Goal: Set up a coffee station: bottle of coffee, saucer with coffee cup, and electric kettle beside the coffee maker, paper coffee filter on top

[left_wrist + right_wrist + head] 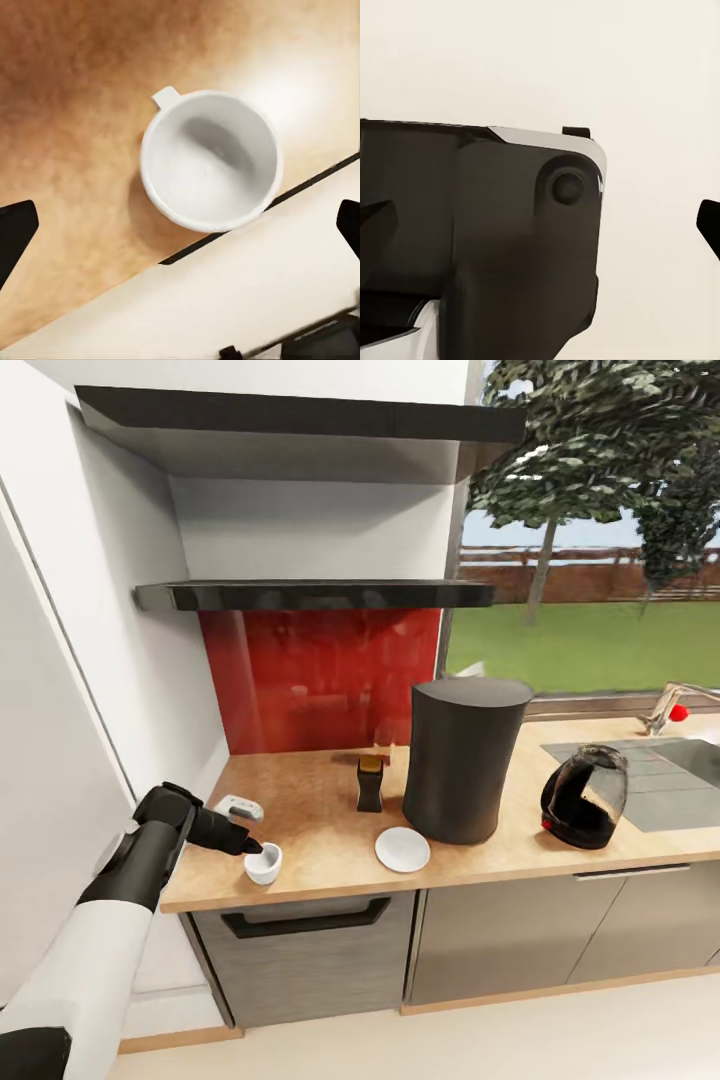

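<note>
White china against tan wood-look slab: found the coffee cup point(263, 863) upright and empty near the front edge of the kitchen countertop point(320, 800), towards its left end, little handle turned away from the edge. Saw the left gripper point(255, 848) poised right over it, fingers spread wide to either side of the rim in the left wrist view and closed on nothing. Could not tell from these pictures whether the fingertips had yet dropped to rim level.

Noted the saucer point(402, 849) bare, just in front of the coffee maker point(465, 760) and well apart from the cup. Spotted the bottle of coffee point(370, 782) down on the counter just left of the coffee maker, the electric kettle point(585, 797) near on its other side, and a small whitish thing point(238, 808) behind the cup, perhaps the paper coffee filter. Made out nothing on the face of the kitchen shelf point(315, 595) from below.

Judged the step in hand to be the cup pickup, ahead of carrying it to the saucer. Reckoned the next move called for lowering, closing across the bowl or on one wall clear of the handle, then lifting straight up, mindful of the drop so close to the edge.

Found the right gripper point(540, 221) parted too, empty, looking at the robot's own dark body.
</note>
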Robot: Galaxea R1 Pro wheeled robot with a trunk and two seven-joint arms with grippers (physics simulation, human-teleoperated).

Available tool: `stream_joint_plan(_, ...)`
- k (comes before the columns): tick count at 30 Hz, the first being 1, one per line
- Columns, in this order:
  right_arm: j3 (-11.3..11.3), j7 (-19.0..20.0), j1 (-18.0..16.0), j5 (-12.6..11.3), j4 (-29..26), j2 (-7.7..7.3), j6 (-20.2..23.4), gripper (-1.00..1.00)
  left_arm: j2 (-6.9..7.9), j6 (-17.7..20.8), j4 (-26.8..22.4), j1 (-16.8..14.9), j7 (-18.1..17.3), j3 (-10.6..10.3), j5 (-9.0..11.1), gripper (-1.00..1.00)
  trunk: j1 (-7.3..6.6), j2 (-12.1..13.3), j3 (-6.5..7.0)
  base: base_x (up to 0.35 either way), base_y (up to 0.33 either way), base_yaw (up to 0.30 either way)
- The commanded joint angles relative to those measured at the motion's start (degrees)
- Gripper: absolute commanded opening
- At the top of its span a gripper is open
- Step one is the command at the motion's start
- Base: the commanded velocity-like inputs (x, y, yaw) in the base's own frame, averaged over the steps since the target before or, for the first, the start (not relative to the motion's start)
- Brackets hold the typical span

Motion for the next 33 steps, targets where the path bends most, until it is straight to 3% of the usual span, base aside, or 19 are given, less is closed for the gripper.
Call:
stream_joint_plan(1, 0.34, 0.2, -0.05, -0.6, 0.04, -0.03, -0.23, 1.0, -0.02, 0.31, 0.83, -0.01, -0.55, 0.05, -0.54, 1.0, 0.06, -0.13, -0.13, 0.182, 0.0, 0.0)
stream_joint_plan(19, 0.53, 0.12, -0.05, -0.51, 1.73, -0.11, -0.15, 1.0, 0.12, 0.23, 3.75, 0.03, -0.49, 0.06, -0.65, 1.0, 0.06, -0.13, -0.13, 0.086, 0.0, 0.0)
stream_joint_plan(23, 0.61, -0.05, -0.05, -0.4, 3.51, -0.14, -0.14, 1.0, 0.84, 0.22, 5.03, 0.03, -0.35, 0.03, -0.66, 1.0, 0.06, -0.13, -0.13, 0.001, 0.0, 0.0)
stream_joint_plan(33, 0.61, -0.06, -0.05, -0.39, 3.64, -0.15, -0.14, 1.0, 1.52, 0.08, 6.99, 0.03, 3.04, 0.11, -0.51, 1.0, 0.06, -0.13, -0.13, 0.0, 0.0, 0.0)
